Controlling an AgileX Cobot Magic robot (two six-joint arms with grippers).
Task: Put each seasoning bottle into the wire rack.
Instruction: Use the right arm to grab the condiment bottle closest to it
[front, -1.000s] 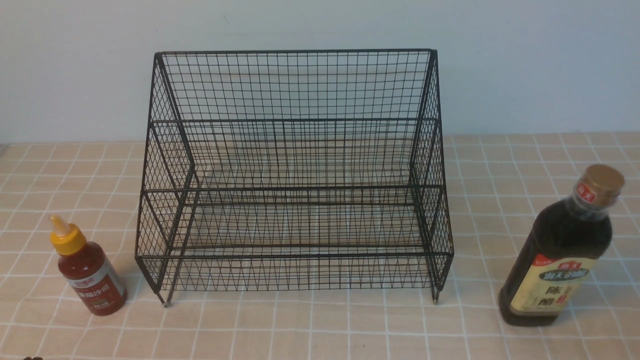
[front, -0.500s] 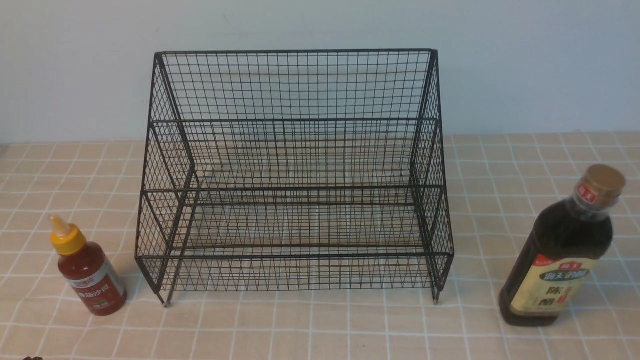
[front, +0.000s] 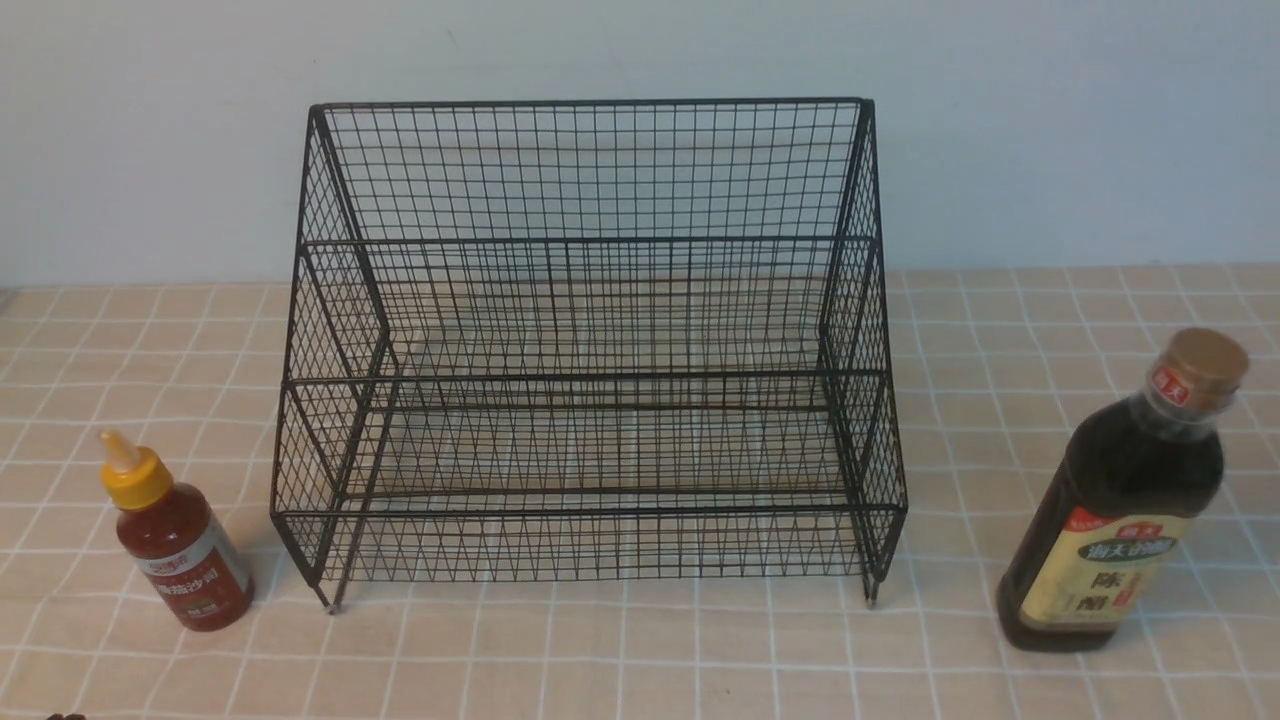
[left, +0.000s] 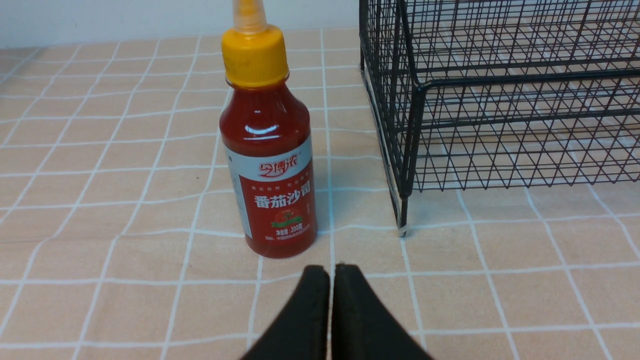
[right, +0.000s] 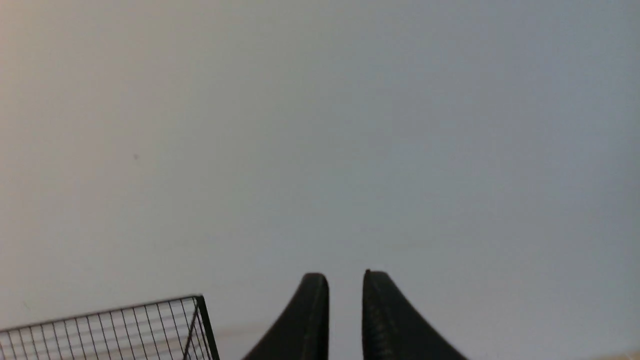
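Observation:
The black wire rack (front: 590, 240) stands mid-table with nothing in it. A small red-sauce seasoning bottle (front: 178, 540) with a yellow nozzle cap stands upright to its left. The tall dark seasoning bottle (front: 1120, 510) with a gold cap stands to the rack's right. Neither gripper shows in the front view. In the left wrist view my left gripper (left: 330, 272) is shut and empty, just short of the red bottle (left: 270, 165), with the rack corner (left: 405, 150) beside it. My right gripper (right: 345, 280) faces the wall with a small gap between its fingers, holding nothing; the rack's top corner (right: 200, 302) shows low in that view.
A peach checked cloth (front: 640, 660) covers the table. A pale wall (front: 1050, 130) rises close behind the rack. The dark bottle stands near the front view's right edge.
Bottles and rack have not moved in the front view. No earlier wrist frames are given.

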